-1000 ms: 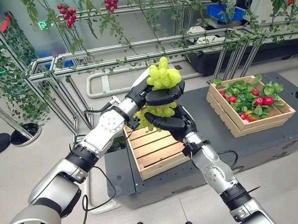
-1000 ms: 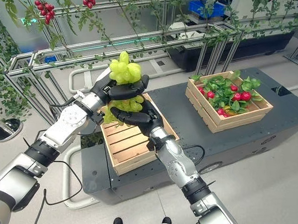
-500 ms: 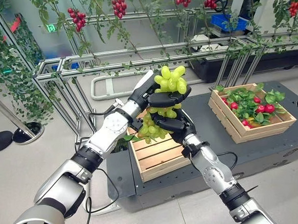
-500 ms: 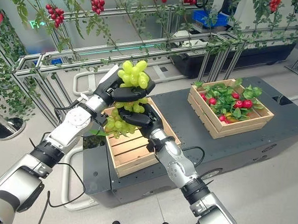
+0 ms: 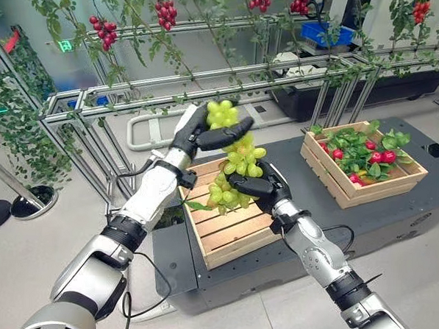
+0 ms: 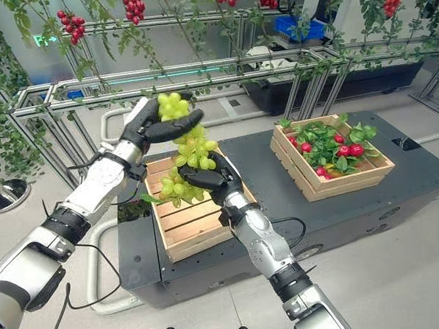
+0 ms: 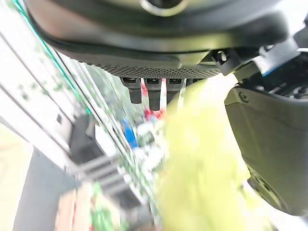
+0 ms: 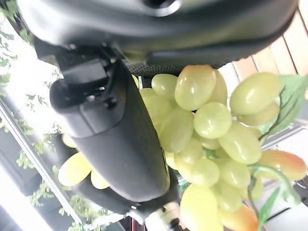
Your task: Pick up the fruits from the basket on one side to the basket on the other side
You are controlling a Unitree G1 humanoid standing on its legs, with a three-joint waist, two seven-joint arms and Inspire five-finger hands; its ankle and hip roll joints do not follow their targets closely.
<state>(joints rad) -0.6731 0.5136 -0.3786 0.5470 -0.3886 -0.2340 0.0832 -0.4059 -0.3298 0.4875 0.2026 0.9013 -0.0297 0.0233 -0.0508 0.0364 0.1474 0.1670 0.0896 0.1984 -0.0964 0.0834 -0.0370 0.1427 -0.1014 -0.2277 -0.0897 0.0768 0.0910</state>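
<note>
A long bunch of green grapes (image 5: 238,162) hangs in the air between both hands. My left hand (image 5: 195,130) is open round the bunch's top, with its thumb (image 7: 274,144) across the fruit (image 7: 202,163). Just below and to the right, my right hand (image 5: 261,187) is curled round the bunch's middle, its thumb (image 8: 115,139) pressed against the grapes (image 8: 211,125). The bunch's lower end dangles over an empty slatted wooden crate (image 5: 234,228). A second wooden crate (image 5: 363,161), with red fruits and green leaves in it, stands further right on the same dark platform.
Both crates stand on a dark grey platform (image 5: 313,206) with a bare stretch between them. Behind it runs a metal frame (image 5: 283,72) hung with vines and clusters of red fruit (image 5: 101,29). Grey floor lies in front and to the left.
My left hand has moved left with the bunch's top. The two hands now stand further apart and the bunch is drawn out longer between them.
</note>
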